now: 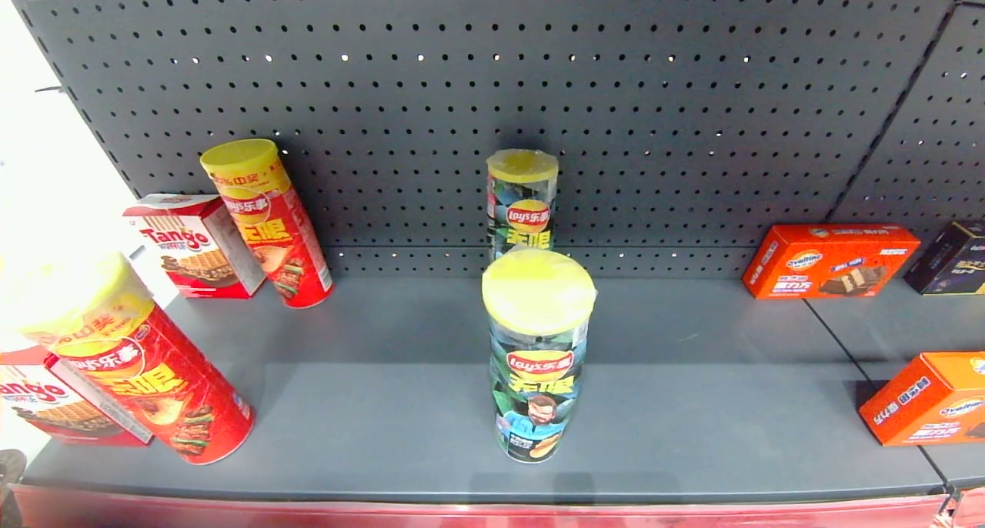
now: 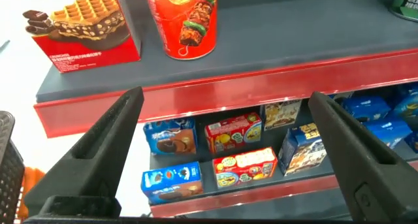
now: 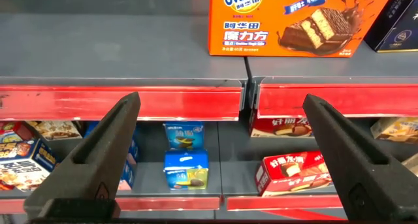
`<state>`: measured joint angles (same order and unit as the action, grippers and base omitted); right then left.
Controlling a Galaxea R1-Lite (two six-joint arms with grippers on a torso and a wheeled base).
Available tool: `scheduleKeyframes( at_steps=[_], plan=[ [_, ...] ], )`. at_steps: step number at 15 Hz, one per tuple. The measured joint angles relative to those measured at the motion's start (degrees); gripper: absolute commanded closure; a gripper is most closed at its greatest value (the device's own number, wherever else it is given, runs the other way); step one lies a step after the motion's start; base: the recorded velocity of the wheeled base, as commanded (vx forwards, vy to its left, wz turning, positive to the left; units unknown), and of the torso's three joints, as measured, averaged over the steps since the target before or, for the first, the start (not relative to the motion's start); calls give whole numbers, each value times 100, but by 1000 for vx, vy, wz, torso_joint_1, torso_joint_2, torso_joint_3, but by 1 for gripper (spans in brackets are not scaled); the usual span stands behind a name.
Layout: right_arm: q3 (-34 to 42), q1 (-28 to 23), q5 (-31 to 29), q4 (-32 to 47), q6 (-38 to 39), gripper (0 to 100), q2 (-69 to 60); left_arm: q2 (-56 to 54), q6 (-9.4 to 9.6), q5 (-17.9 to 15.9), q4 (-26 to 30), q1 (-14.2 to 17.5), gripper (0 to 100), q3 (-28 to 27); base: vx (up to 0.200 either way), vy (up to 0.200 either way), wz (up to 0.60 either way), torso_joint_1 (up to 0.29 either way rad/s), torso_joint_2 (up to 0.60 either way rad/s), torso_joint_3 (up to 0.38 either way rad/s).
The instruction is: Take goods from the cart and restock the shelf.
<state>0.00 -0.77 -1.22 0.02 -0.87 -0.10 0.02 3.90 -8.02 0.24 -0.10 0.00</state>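
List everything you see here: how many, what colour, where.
red chip cans: two, red with yellow lids, left side of shelf, one back, one front
green chip cans: two, green-patterned with yellow lids, centre, one behind the other
wafer boxes: two, red and white, far left
orange boxes: two, orange, right side, one back, one front
dark box: one, dark, far right at back
shelf: one, grey with red front edge, under these goods
pegboard: one, grey, behind shelf
small boxes: several, blue, red, yellow, lower shelf
left gripper: one, black, open before shelf edge
right gripper: one, black, open before shelf edge
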Motion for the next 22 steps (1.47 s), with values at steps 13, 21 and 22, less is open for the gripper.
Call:
scheduleKeyframes(
  at_steps=[13,21,22],
  plan=[
    [0,-2,7,2,0,0,2,0,23,-5,2,0,0,0,-46,0,0,2,1,2],
    [0,-2,7,2,0,0,2,0,6,1,2,0,0,0,0,0,0,0,0,0],
    [0,-5,5,0,0,0,2,0,6,1,2,0,0,0,0,0,0,0,0,0]
  ],
)
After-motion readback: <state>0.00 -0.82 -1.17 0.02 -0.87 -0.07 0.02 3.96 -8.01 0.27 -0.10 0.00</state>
